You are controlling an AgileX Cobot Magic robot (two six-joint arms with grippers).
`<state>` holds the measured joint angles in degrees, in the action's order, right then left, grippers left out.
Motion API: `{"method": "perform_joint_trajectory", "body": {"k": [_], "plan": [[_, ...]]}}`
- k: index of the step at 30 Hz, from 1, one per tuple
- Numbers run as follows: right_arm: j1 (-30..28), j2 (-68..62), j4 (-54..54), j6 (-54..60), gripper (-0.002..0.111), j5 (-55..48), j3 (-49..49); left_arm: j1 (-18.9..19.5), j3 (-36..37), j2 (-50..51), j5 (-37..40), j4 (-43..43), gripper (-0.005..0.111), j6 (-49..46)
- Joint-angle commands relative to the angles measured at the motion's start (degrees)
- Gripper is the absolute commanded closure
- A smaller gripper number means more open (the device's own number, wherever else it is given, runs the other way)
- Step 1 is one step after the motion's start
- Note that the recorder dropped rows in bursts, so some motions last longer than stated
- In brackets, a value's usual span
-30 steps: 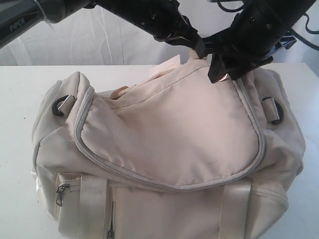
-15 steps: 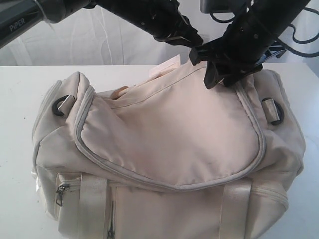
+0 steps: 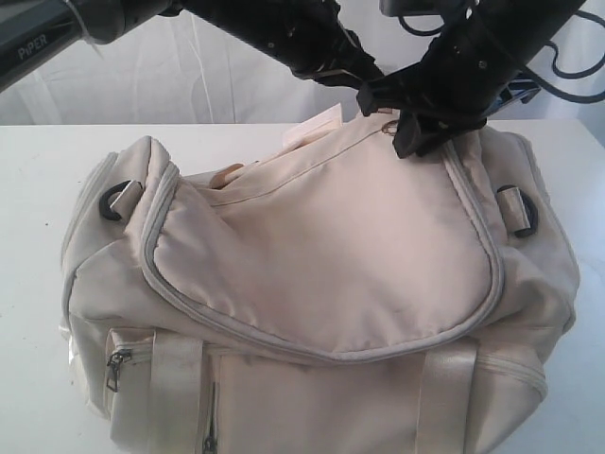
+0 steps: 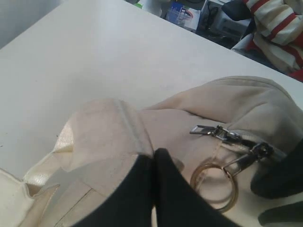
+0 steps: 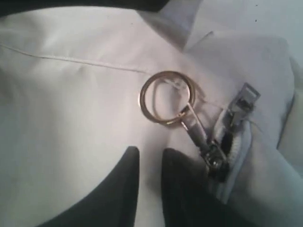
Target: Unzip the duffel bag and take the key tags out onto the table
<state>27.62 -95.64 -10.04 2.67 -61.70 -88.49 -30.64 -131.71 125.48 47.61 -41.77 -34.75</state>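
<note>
Unzipping is only starting on the duffel bag [image 3: 321,255] sitting at the table [image 3: 38,189] middle, with the left gripper [image 4: 152,158] pressing closed against its top fabric and the right gripper [image 5: 150,152] hovering narrowly parted (gripping nothing), needing to pinch the brass ring pull [image 5: 165,97].

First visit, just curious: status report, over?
Left gripper shut at duffel bag top. Right gripper slightly open beside zipper ring. Key tags unseen. Nothing blocking.

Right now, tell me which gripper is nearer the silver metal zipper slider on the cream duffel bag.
Right. The right gripper sits right beside the silver metal zipper slider; the left gripper pinches the cream fabric duffel bag beyond the gold ring.
</note>
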Motion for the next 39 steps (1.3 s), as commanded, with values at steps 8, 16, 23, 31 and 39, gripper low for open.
{"method": "perform_joint_trajectory", "body": {"k": [8,16,23,31,39], "plan": [[-0.1,10.4,4.8,33.1,0.108,-5.6,0.0,-0.3,-1.0,-1.8,0.5,-4.4,0.107,0.3],[-0.1,6.3,-10.1,61.6,0.086,-1.5,0.0,-0.3,-1.0,-4.4,1.6,-6.9,0.107,0.0],[-0.1,2.8,-7.9,62.8,0.056,5.0,0.0,-0.3,-1.0,-4.4,2.2,-6.9,0.107,-0.1],[-0.1,-1.5,-7.9,62.6,0.063,5.1,0.0,-0.3,-1.0,-4.4,2.5,-6.9,0.107,-1.1],[-0.1,-1.7,-1.9,51.6,0.108,5.2,0.0,-0.3,-1.0,-4.4,2.7,-6.9,0.107,-1.1]]}}
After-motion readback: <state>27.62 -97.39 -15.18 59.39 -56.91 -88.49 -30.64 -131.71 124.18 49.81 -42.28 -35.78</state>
